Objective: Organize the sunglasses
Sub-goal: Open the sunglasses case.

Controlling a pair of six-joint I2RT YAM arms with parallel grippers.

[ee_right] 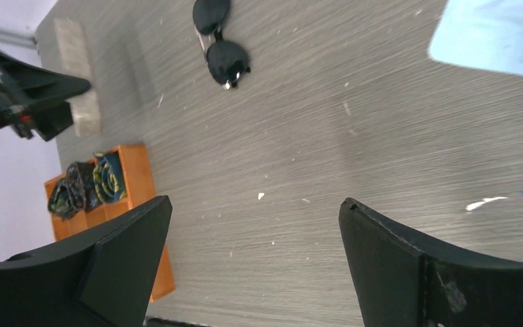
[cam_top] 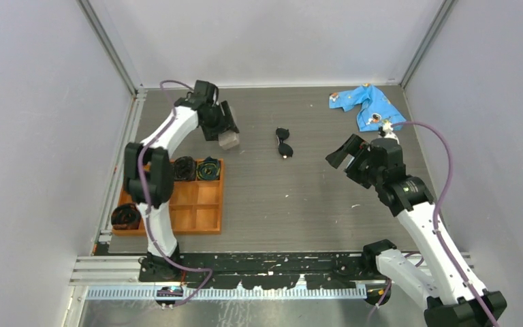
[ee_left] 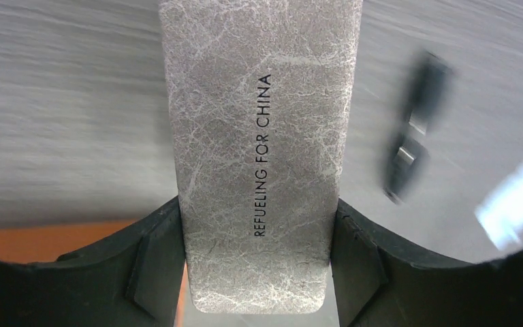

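L gripper (ee_left: 255,272) is clamped on a grey case (ee_left: 259,122), gripped at one end so the rest sticks out free, prob. so it can be brought to the sunglasses (cam_top: 284,142). R gripper (ee_right: 255,259) is spread wide w/ nothing held and is aimed down at the table (cam_top: 299,204); a pickup seems intended. The sunglasses are left on bare table between the arms, touched by neither, well apart from the orange tray (cam_top: 208,221) & blue cloth (cam_top: 368,105).

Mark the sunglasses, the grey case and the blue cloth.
sunglasses (cam_top: 284,142), top external view, bridge between the lenses
grey case (ee_left: 259,157), left wrist view, printed face
blue cloth (cam_top: 370,103), top external view, its middle
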